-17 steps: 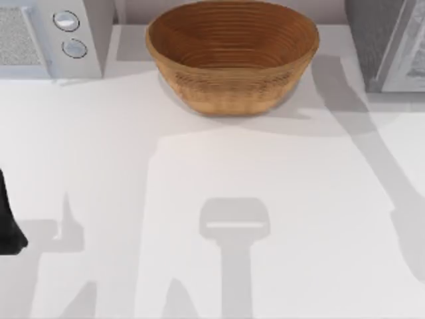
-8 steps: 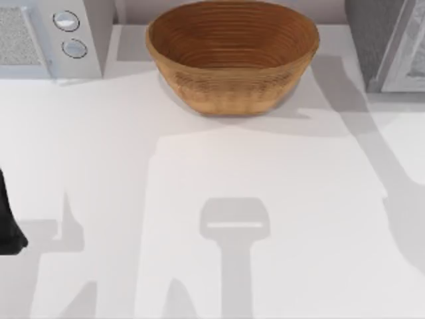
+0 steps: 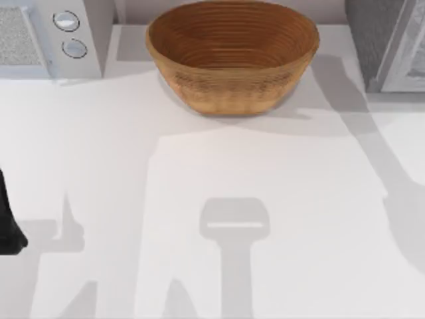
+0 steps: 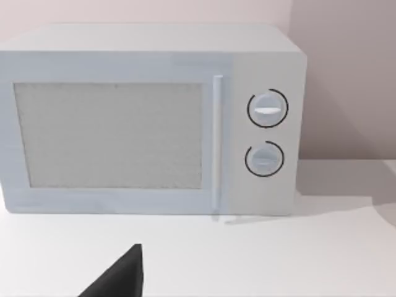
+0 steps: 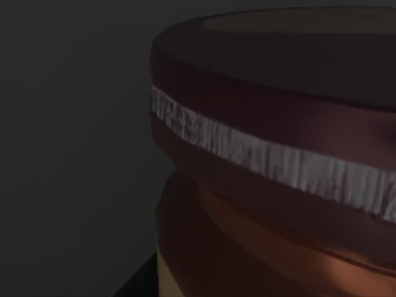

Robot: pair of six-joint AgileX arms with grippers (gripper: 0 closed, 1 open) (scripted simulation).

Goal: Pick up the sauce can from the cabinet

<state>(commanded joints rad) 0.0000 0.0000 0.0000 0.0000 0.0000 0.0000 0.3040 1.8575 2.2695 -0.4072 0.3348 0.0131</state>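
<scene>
The sauce can (image 5: 272,167) looms very close in the right wrist view, in a dark space. It has a dark maroon rim with a pale grey band and a tan-orange side below. A black piece of my right gripper (image 5: 135,283) shows beside the can's lower side. The grey cabinet (image 3: 388,46) stands at the table's back right in the top view. My left arm (image 3: 6,219) stays parked at the table's left edge. A dark tip of my left gripper (image 4: 117,277) points toward the microwave.
A big woven brown basket (image 3: 232,56) stands at the back middle of the white table (image 3: 199,166). A white microwave (image 3: 53,36) with two round dials sits at the back left, also the microwave (image 4: 148,117) facing my left wrist.
The arm shadow at the table's right side has shifted slightly. The basket, the microwave and my left arm have not moved.
</scene>
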